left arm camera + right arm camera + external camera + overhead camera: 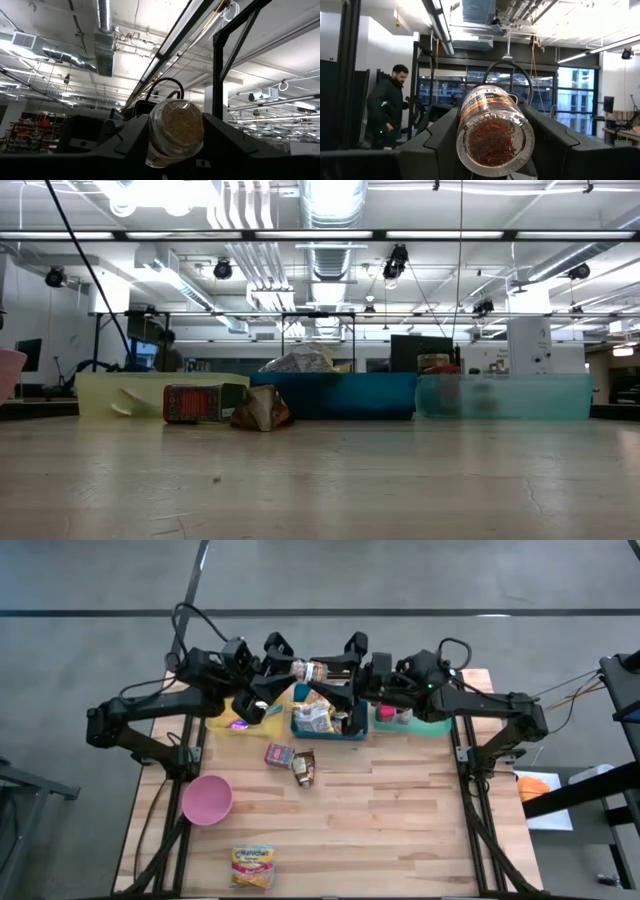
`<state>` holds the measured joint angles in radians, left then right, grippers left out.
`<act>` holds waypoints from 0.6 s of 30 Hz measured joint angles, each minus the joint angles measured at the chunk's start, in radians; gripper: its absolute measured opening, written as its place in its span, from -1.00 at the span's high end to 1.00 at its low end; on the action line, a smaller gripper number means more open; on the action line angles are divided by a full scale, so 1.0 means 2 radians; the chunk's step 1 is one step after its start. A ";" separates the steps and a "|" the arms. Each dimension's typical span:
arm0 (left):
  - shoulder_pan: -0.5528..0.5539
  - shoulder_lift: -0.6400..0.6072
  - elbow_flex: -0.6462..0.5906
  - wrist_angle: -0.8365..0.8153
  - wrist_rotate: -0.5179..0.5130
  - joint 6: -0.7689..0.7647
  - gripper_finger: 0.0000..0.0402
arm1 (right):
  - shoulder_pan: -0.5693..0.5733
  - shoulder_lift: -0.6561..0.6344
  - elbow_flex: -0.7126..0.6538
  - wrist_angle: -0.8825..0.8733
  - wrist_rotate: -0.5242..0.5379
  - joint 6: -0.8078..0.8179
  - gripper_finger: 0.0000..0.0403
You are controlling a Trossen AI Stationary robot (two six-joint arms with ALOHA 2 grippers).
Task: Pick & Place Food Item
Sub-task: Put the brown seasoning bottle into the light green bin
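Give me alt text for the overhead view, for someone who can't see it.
Both arms meet at the far side of a wooden table, the left tool and right tool each gripping an end of a small jar above three bins. Nearer lie a pink bowl, a noodle packet and two small food items.

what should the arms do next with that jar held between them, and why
Probably the right gripper should open its jaws and back off. Both it and the left gripper hold the clear glass spice jar at opposite ends, above the yellow, blue and teal bins.
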<state>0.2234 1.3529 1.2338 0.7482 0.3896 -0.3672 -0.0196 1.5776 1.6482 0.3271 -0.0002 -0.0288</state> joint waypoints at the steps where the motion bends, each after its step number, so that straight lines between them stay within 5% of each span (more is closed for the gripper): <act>1: 0.000 -0.001 0.000 -0.004 0.003 0.000 0.12 | 0.000 0.000 0.000 -0.003 0.000 0.002 0.08; 18: 0.009 -0.049 -0.001 -0.171 0.035 0.019 -0.17 | 0.000 0.001 -0.001 -0.074 0.003 0.026 0.08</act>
<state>0.2413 1.2548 1.2327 0.4056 0.4592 -0.3300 -0.0200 1.5797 1.6470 0.1790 0.0059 0.0237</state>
